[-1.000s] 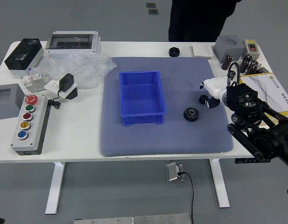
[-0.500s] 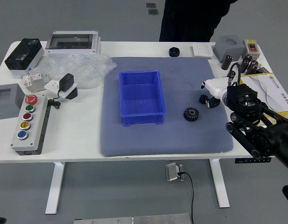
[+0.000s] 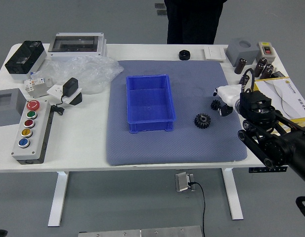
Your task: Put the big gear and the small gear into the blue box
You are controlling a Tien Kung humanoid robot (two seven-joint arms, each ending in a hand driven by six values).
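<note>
My right hand (image 3: 225,99) reaches in from the right, its fingertips close beside the small gear (image 3: 215,104); the fingers look relaxed and no object shows in them. Whether a fingertip touches that gear cannot be told. The big gear (image 3: 202,120), black and toothed, lies flat on the blue-grey mat, nearer the table's front edge and to the left of the hand. The blue box (image 3: 151,126), open-topped with a bare floor, stands on the mat left of both gears. At the lower left corner a small bit of my left arm (image 3: 0,233) shows.
A button panel (image 3: 31,131), grey blocks, plastic wrap (image 3: 85,73) and devices occupy the left side. A black round part (image 3: 184,55) lies at the mat's back edge. Dark cylinders and a yellow-edged tray (image 3: 287,96) are at right. A person in black stands behind the table, hands not visible.
The person has shifted to the left behind the table. My right forearm has moved slightly left and the hand has shifted only a little near the small gear. Gears and box have stayed put.
</note>
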